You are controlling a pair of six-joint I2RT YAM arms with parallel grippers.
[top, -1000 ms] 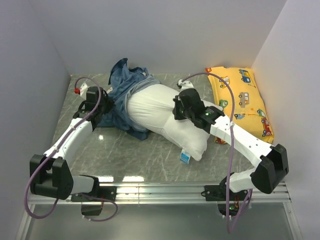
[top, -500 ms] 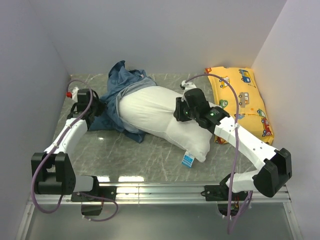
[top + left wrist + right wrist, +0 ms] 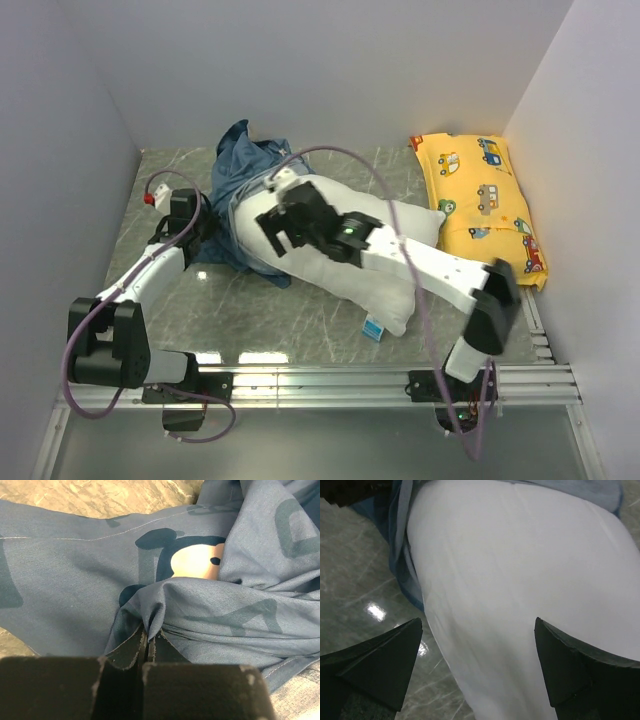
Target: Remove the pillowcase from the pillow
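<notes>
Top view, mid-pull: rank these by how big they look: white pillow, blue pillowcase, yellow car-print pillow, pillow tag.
1. white pillow: clearly largest.
2. yellow car-print pillow and pillowcase: too close to rank, since the pillowcase is bunched up and partly hidden.
3. tag: smallest by far.

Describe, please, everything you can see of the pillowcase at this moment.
The pillowcase is soft dark-blue fabric printed with a cartoon mouse face and darker letter shapes. It lies bunched and wrinkled at the far left of the marble table, covering only the far end of the white pillow, most of which is bare. The left fingers are shut on a raised fold of it.
</notes>
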